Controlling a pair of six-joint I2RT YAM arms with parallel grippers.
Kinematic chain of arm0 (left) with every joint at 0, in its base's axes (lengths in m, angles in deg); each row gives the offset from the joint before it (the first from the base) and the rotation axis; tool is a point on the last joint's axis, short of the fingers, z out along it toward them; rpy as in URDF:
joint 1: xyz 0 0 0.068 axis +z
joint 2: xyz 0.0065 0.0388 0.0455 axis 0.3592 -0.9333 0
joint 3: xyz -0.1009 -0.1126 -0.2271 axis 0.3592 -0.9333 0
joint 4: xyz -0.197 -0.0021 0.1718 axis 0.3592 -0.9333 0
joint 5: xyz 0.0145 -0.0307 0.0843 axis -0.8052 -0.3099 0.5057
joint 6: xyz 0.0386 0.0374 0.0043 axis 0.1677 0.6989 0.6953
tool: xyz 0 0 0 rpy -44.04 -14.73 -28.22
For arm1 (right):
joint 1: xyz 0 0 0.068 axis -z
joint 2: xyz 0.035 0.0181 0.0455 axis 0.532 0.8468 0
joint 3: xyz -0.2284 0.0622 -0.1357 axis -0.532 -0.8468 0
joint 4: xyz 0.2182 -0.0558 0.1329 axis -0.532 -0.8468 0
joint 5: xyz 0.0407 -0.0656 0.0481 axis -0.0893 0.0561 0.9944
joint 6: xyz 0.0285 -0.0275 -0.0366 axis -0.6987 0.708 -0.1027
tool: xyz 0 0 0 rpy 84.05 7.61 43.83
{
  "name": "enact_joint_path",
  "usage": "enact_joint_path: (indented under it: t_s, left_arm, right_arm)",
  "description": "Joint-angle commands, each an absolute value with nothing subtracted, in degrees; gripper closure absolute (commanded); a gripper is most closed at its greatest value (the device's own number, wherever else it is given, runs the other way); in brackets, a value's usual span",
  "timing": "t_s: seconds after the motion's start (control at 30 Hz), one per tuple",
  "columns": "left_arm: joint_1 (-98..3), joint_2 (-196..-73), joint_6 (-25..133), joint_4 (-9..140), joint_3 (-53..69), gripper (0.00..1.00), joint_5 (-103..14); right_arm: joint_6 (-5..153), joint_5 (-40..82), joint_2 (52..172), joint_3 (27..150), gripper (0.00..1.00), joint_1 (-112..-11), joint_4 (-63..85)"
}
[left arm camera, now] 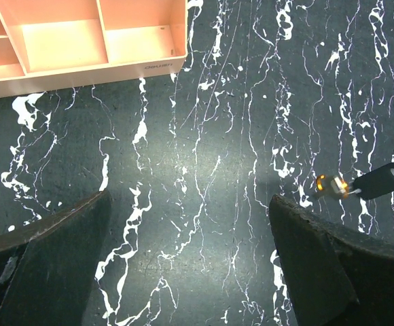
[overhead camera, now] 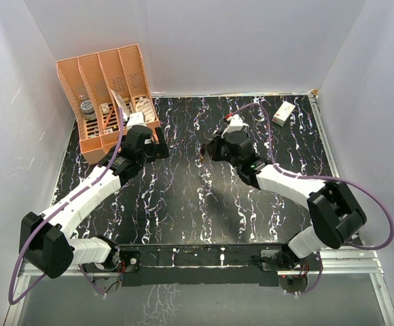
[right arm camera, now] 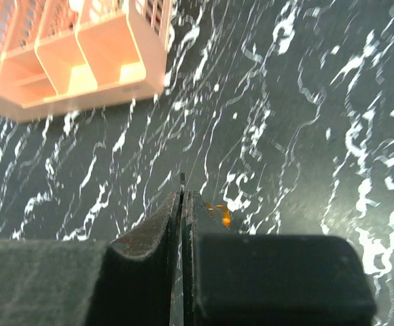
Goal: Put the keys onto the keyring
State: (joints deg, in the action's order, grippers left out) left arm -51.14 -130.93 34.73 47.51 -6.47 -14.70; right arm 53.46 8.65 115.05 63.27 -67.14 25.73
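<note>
Overhead, we saw the left gripper [overhead camera: 157,147] stretched toward the upper left of the frame, just beside the front corner of the orange organizer [overhead camera: 68,76], while the right gripper [overhead camera: 208,151] sat near the middle of the black marbled table [overhead camera: 183,210], its tip turned toward the left one. A white box [overhead camera: 284,112] lay well apart from both, in the upper right of that view. From the left wrist camera we found that gripper spread wide, one dark finger [left arm camera: 54,258] in the lower left corner and the other in the lower right, with only bare table between them. At the right edge of that same view the keyring [left arm camera: 329,184] showed as a tiny orange loop with a bright glint, sitting right at the dark tip of the other arm's fingers. From the right wrist camera we saw its jaws pressed together, with a thin dark sliver, which we took for the keys [right arm camera: 182,179], poking out from between them. The orange loop peeked out just to the right of those closed fingers. We could not tell whether the loop itself was pinched or only touching the sliver, nor whether either piece touched the table.
</note>
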Motion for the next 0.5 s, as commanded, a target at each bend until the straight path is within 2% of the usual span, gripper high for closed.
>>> enact_joint_path:
  t_s: [0.0,0.3,0.47]
  left_arm:
    - [-50.8,-128.5,34.7,48.0,-6.7,0.01,-14.2]
    - [-50.8,-128.6,34.8,47.8,-6.9,0.01,-13.9]
    - [-50.7,-128.1,34.8,47.8,-7.2,0.01,-13.7]
  right_arm:
    - [51.2,12.2,118.3,62.9,1.0,-69.6,29.7]
    - [49.0,14.8,124.9,65.4,1.0,-74.0,32.0]
    - [49.2,10.7,126.3,66.0,1.0,-73.9,30.7]
